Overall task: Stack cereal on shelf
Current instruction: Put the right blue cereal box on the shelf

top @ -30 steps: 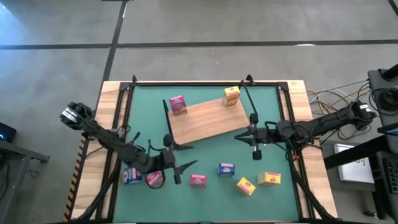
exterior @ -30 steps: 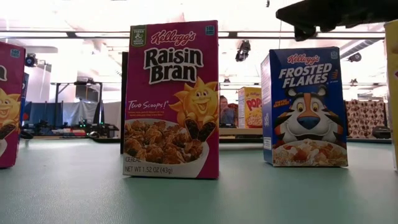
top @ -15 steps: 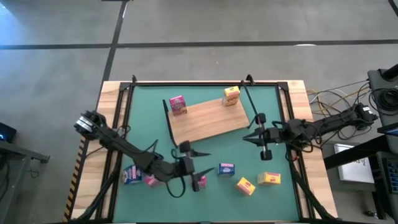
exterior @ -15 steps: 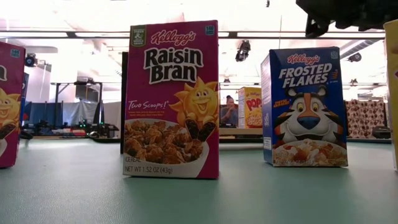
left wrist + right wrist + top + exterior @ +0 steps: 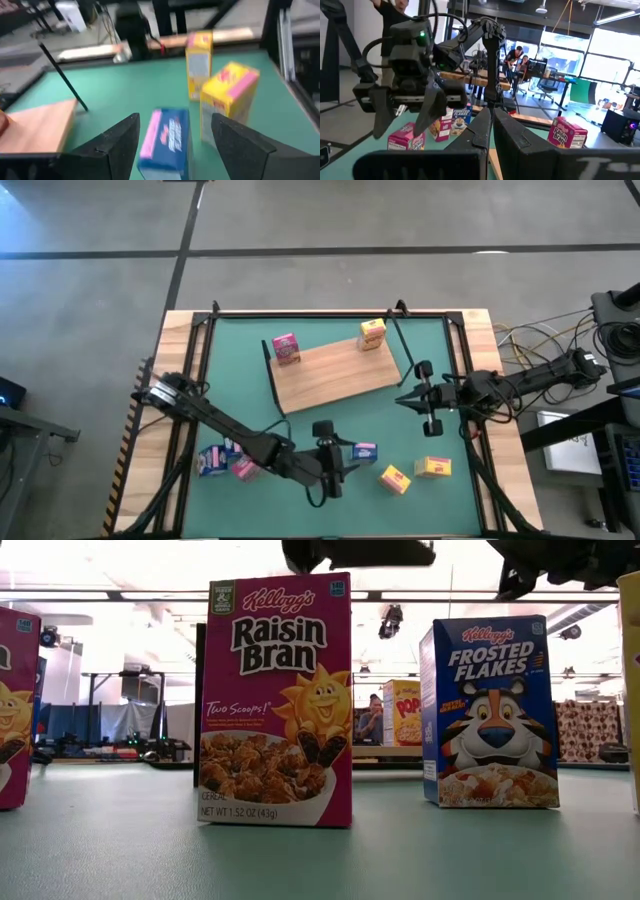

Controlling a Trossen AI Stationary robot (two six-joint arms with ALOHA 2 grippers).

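Observation:
My left gripper (image 5: 345, 451) (image 5: 175, 119) is open, well above the near middle of the green mat. It points toward the table's right at a blue cereal box (image 5: 365, 451) (image 5: 165, 137), which stands just ahead of its fingertips and is untouched. Two yellow boxes (image 5: 395, 478) (image 5: 432, 468) stand beyond it. A pink box (image 5: 278, 700) stands under my left arm. The shelf (image 5: 335, 375), a wooden board, lies flat and carries a pink box (image 5: 286, 347) and a yellow box (image 5: 372, 333). My right gripper (image 5: 420, 396) (image 5: 491, 122) is shut and holds nothing, off the board's right end.
A blue box (image 5: 212, 462) and a pink box (image 5: 243, 470) sit at the near left beside my left arm. Thin black wire rods (image 5: 400, 340) rise at the board's ends. Black rails frame the mat (image 5: 230, 390).
My left gripper has swept along the near side toward the table's right edge and sunk a little, from the near-left boxes to the blue box, staying open. My right gripper has drawn back slightly toward the right edge. No box has moved.

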